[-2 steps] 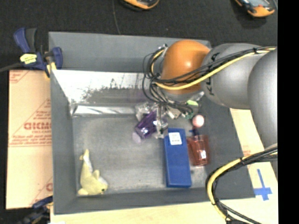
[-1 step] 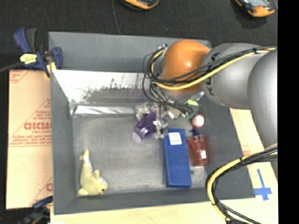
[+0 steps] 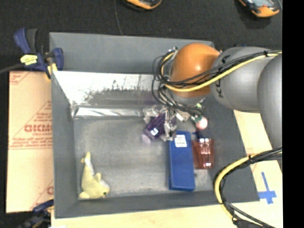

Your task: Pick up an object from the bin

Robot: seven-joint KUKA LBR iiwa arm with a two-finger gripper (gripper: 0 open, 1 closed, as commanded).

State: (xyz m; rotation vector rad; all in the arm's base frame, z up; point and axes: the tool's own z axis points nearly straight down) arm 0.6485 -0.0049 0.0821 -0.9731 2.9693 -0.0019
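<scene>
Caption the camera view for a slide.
KUKA arm's gripper over a small purple thing in the bin, beside a blue box; a yellow plush toy lies at the lower left.

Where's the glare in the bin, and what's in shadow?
Camera view: glare streaks the bin's back wall. The arm seems to shade the purple thing by the end effector. The yellow toy at front left is evenly lit.
</scene>
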